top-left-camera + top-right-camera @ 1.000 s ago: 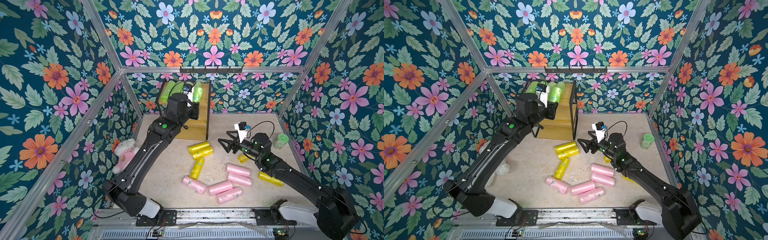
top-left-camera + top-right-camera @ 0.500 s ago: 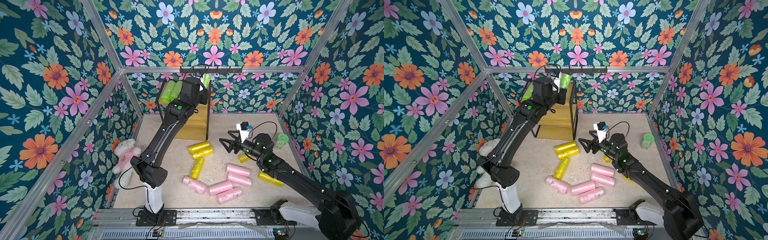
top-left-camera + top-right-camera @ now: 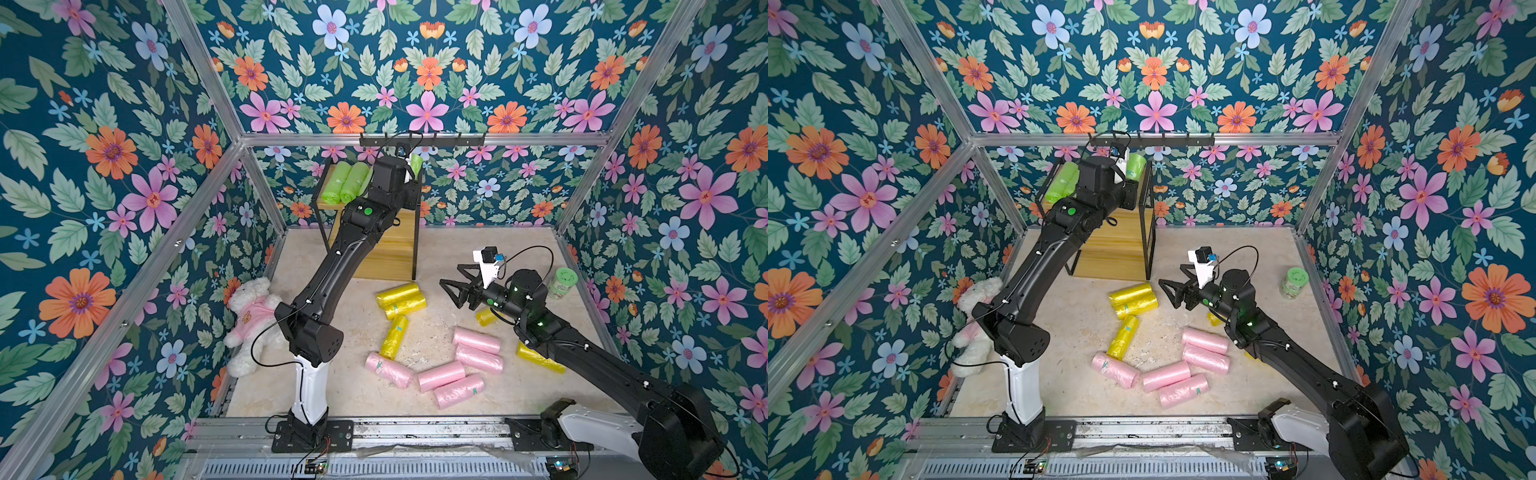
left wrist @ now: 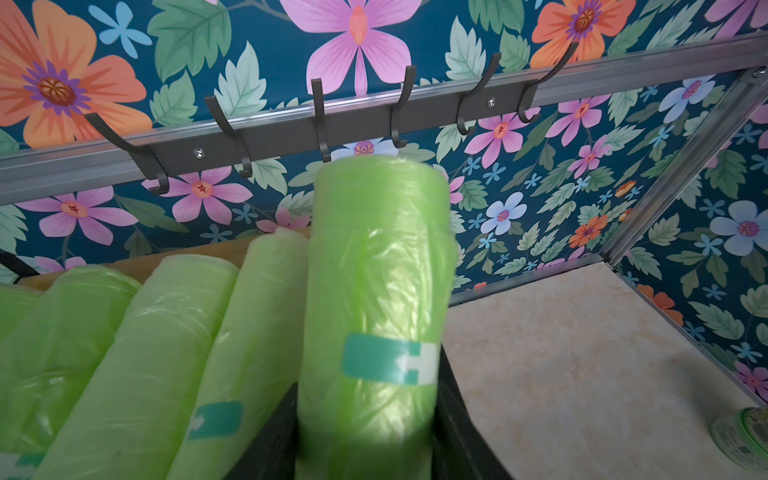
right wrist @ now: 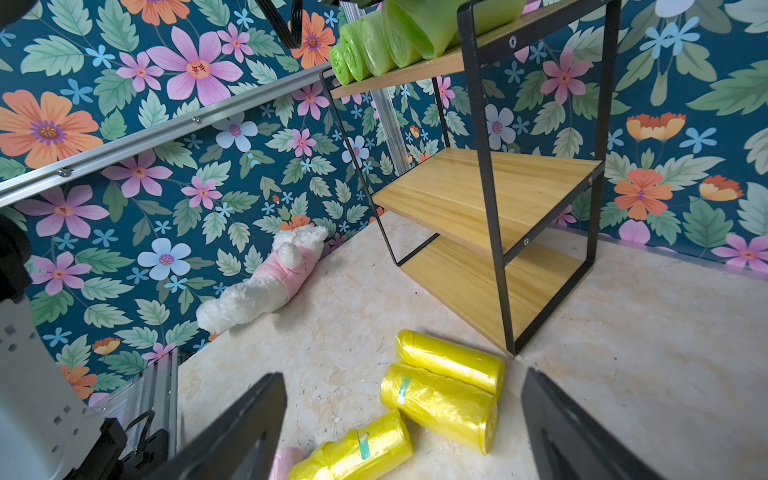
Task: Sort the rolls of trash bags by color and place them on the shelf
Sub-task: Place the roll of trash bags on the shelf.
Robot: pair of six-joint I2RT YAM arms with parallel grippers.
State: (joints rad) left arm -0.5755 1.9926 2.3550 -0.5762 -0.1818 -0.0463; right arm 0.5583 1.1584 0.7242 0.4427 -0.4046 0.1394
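My left gripper [image 4: 368, 415] is shut on a lime green roll [image 4: 374, 291], its black fingers against both sides with no gap showing. It holds the roll over the right end of the shelf's [image 3: 386, 257] top board, beside several green rolls [image 4: 145, 353] lying there. In both top views the held roll [image 3: 417, 164] [image 3: 1136, 166] shows past the wrist. My right gripper [image 3: 451, 276] hovers open and empty above the floor, facing two yellow rolls [image 5: 444, 390]. Another yellow roll [image 3: 395, 336] and several pink rolls [image 3: 449, 374] lie on the floor.
A black hook rail [image 3: 419, 140] runs along the back wall just above the shelf. A white plush bear in pink [image 3: 253, 316] lies at the left wall. A green-lidded jar [image 3: 563, 282] stands at the right wall. The shelf's lower boards [image 5: 478, 187] are bare.
My left arm has stretched up and back, carrying the green roll to the right end of the shelf's top board. The right arm has barely moved.
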